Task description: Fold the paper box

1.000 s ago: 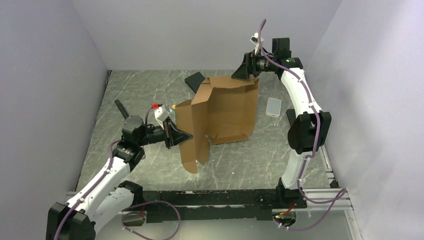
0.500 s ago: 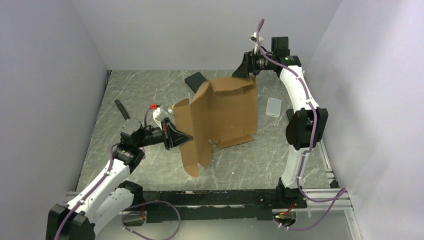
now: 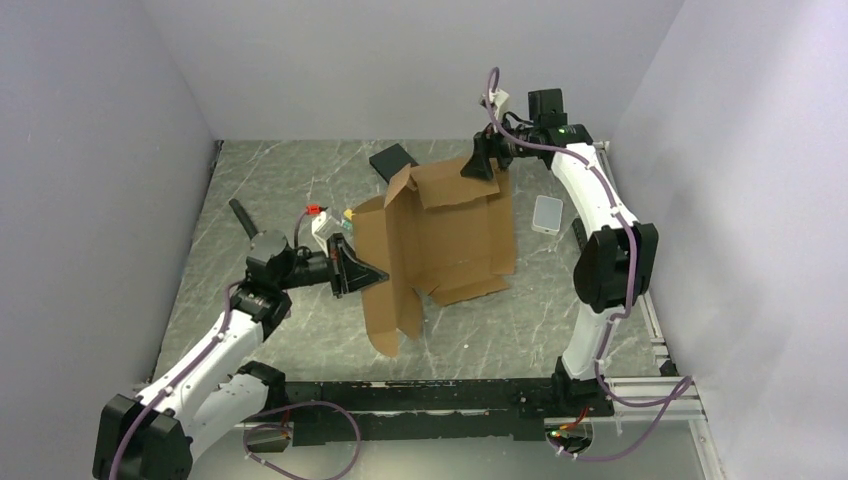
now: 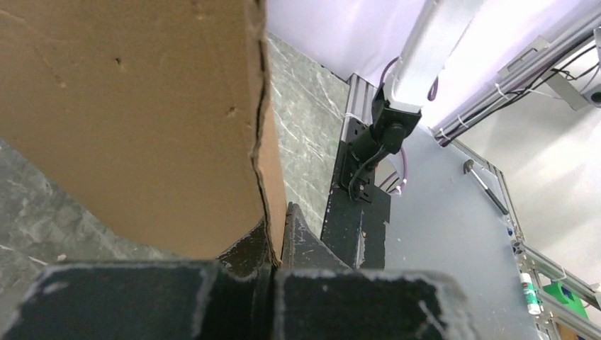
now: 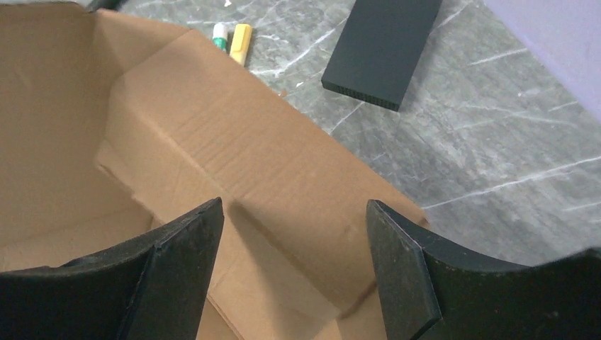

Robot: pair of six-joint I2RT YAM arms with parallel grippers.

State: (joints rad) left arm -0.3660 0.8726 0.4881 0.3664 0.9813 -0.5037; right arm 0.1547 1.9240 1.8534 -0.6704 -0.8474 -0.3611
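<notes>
left hand (image 3: 372,272) is nearest, at 8 o'clock of the paper box (image 3: 450,225). It's clamped tight on the edge of the near-left flap, which stands upright off the counter (image 3: 280,180). The box sits mid-counter, half-formed, with the blank's long axis roughly 7-to-1 o'clock. Floor panel is flat; left wall and far panel are raised. right hand (image 3: 487,166) is at the box's 1 o'clock, over the top edge of the far flap. Its fingers are spread wide with cardboard below and between them. It's gripping nothing, and I can't tell if a pad touches. The relation that matters: the far flap lies toward 7 o'clock from the right hand, crease about 9-to-3. So the next fold is likely the right arm pushing inward and down, with the left as anchor. Box interior has nothing in it that I can see. whitish container (image 3: 548,213) sits at the box's 3 o'clock, apart; can't tell its contents. black slab (image 3: 392,160) is at 11 o'clock, behind the box.
</notes>
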